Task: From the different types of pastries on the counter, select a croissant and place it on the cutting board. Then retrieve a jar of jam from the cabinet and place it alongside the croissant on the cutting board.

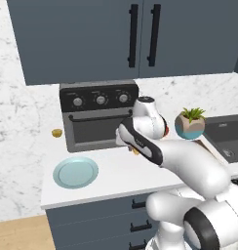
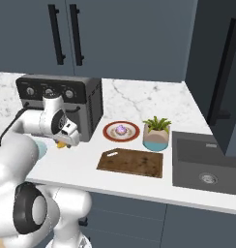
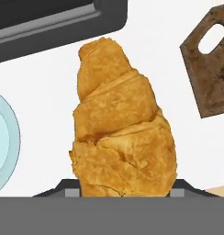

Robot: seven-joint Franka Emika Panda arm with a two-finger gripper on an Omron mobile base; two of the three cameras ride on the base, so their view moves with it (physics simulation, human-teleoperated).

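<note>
My gripper (image 2: 66, 139) is shut on the golden croissant (image 3: 120, 124) and holds it just above the white counter (image 2: 76, 167), in front of the toaster oven. The croissant's tip (image 1: 135, 151) pokes out under the hand in the left base view. The dark brown cutting board (image 2: 132, 162) lies to the right of the gripper, and its corner with the pale hole (image 3: 210, 69) appears in the hand view. A purple-frosted pastry (image 2: 121, 129) sits on a red-rimmed plate (image 2: 108, 131) behind the board. The cabinet (image 1: 140, 34) doors are shut, so the jar of jam is hidden.
A dark toaster oven (image 1: 99, 114) stands at the back of the counter. A light blue plate (image 1: 75, 172) lies at the front left, and a small yellow item (image 1: 56, 133) sits left of the oven. A potted plant (image 2: 156, 133) and a sink (image 2: 207, 164) are on the right.
</note>
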